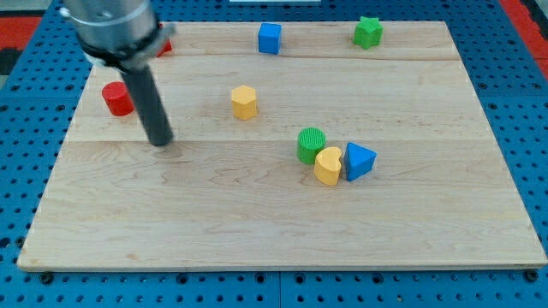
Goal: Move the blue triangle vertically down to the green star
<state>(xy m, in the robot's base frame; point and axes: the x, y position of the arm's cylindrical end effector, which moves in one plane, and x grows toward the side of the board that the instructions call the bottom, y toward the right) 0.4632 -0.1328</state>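
Nearest the view's bottom, the blue triangle (359, 161) sits right of centre on the wooden board (257, 231), touching a yellow heart block (328, 166) that adjoins a green cylinder (312, 144). It looks a small, light, rigid block that should slide easily, though a flat face needs pushing or it may twist away. Farther back at the view's left, my tip (160, 142) rests bare, holding nothing, well apart from it; the green star (368, 32) sits at the top edge.

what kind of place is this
Probably a robotics lab bench: a wooden board on a blue perforated base, small coloured blocks such as a blue triangle, and my tip near the view's left.
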